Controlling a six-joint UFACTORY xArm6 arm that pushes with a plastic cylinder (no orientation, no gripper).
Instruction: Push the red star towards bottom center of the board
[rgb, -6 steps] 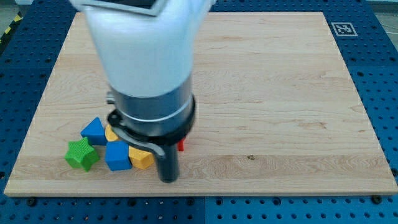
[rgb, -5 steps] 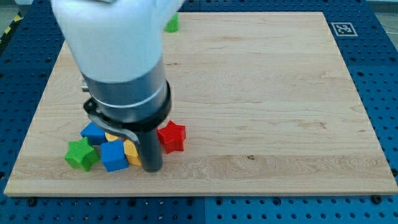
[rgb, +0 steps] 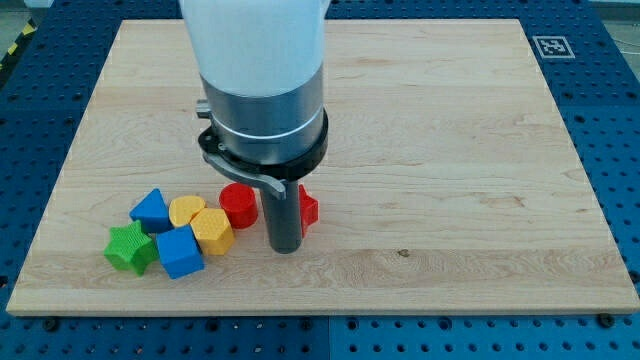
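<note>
The red star (rgb: 308, 208) lies low on the board, left of centre, mostly hidden behind my rod; only its right edge shows. My tip (rgb: 285, 247) rests on the board just left of and below the star, touching or nearly touching it. A red cylinder (rgb: 238, 205) stands close to the rod's left side.
A cluster lies at the lower left: yellow hexagon (rgb: 212, 230), yellow block (rgb: 186, 211), blue cube (rgb: 179, 251), blue triangular block (rgb: 151, 210), green star (rgb: 131, 247). The arm's white and grey body (rgb: 262, 90) hides the board's upper middle. The wooden board (rgb: 450, 150) sits on a blue pegboard.
The arm swung left, then back right past its starting spot. The red star went from nearly hidden to fully shown to mostly hidden. The red cylinder is now uncovered.
</note>
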